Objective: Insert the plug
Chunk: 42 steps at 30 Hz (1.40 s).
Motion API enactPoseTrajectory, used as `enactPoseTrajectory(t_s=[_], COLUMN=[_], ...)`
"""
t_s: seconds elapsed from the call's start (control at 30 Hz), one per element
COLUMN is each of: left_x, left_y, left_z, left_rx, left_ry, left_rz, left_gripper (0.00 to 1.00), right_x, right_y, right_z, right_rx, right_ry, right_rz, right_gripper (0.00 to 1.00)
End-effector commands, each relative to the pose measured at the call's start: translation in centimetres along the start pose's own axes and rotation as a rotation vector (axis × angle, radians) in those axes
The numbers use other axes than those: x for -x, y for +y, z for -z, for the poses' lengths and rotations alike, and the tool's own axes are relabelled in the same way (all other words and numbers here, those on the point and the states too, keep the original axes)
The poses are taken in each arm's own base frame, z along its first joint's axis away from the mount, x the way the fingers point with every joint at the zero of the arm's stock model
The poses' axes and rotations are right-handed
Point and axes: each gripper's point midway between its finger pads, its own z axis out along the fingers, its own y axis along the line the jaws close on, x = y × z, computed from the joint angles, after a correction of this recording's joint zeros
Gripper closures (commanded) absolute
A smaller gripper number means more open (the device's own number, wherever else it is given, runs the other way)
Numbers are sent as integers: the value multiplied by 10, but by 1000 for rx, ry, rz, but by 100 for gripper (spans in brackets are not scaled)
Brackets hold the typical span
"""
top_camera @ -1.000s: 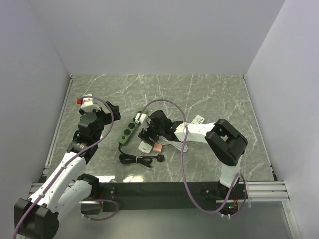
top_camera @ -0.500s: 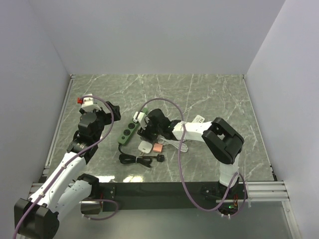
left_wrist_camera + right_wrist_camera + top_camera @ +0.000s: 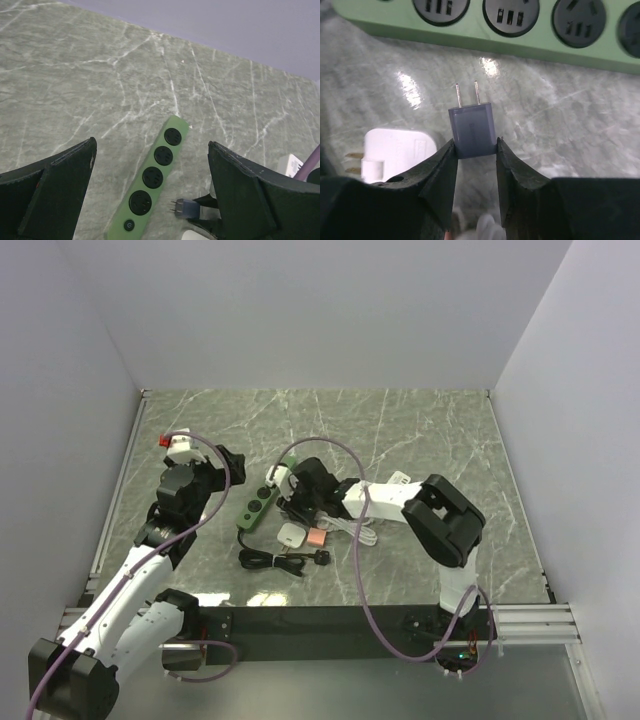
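beside the green power strip (image 3: 153, 178), right hand (image 3: 474, 145) grips grey plug (image 3: 472, 126); left hand (image 3: 151, 144) open.

I can read no text, brand or number in any view. The power strip (image 3: 155, 187) and the plug (image 3: 472, 127) show nothing legible. A faint mark on the white charger (image 3: 397, 152), lower left, is too blurred.
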Motion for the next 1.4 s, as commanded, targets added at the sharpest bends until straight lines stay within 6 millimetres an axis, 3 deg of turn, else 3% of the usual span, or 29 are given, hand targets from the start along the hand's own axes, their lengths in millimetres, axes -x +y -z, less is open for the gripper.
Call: enactPoseTrajectory(t_s=[0.0,0.03,0.2,0.27,0.43,0.5,0.77,1.07,1.3,1.37], left_x=[25,25,21,18,13,11,7,-13,-23,-25], left_y=[-30,-32,-51,-59,-107,-117,-146,-150,-160,-164], left_z=[6,6,13,17,41,46,73,61,61,65], left_rx=[-132,-142,-251,-300,-598,-666,-887,-895,-944,-975], left_ry=[-46,-42,-10,2,53,71,122,213,255,263], left_rz=[-5,-7,-11,-9,-5,11,40,32,34,33], left_gripper=[1,1,0,0,1,1,1,1,1,5], right_x=[57,74,108,113,123,126,127,131,134,135], right_y=[-7,-9,-9,-11,1,7,18,18,22,24], right_z=[39,58,114,127,163,175,183,188,197,199], right_rx=[-49,-71,-133,-156,-167,-162,-183,-212,-218,-218], right_ry=[-167,-222,-364,-390,-487,-516,-513,-518,-554,-564], right_rz=[72,89,144,151,172,182,207,220,229,232], right_gripper=[78,78,80,81,81,82,82,83,84,84])
